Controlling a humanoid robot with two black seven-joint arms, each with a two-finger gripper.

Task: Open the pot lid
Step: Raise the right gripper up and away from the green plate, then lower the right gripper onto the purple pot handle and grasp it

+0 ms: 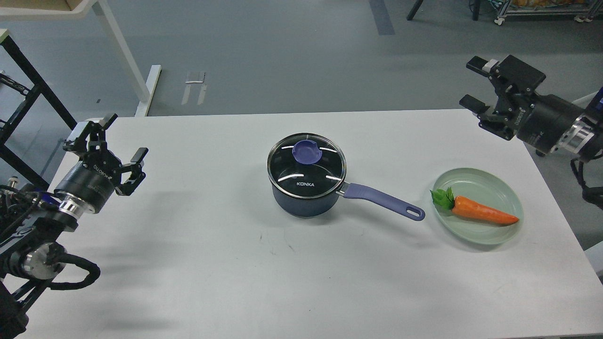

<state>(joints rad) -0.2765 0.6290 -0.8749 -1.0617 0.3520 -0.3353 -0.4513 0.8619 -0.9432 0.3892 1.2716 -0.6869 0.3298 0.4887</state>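
A dark blue pot (pixel 304 200) stands in the middle of the white table (pixel 235 263). Its glass lid (pixel 306 165) lies flat on the rim, with a purple knob (pixel 306 151) on top. The purple handle (pixel 384 201) points right and toward me. My left gripper (pixel 115 148) is open and empty near the table's left edge, far from the pot. My right gripper (pixel 473 82) is open and empty, raised over the table's far right corner, well away from the lid.
A pale green plate (pixel 511 197) with an orange toy carrot (pixel 476 211) sits right of the pot handle. Beyond the table's far edge are a white table leg (pixel 125 56) and a black frame (pixel 33 84) at the left.
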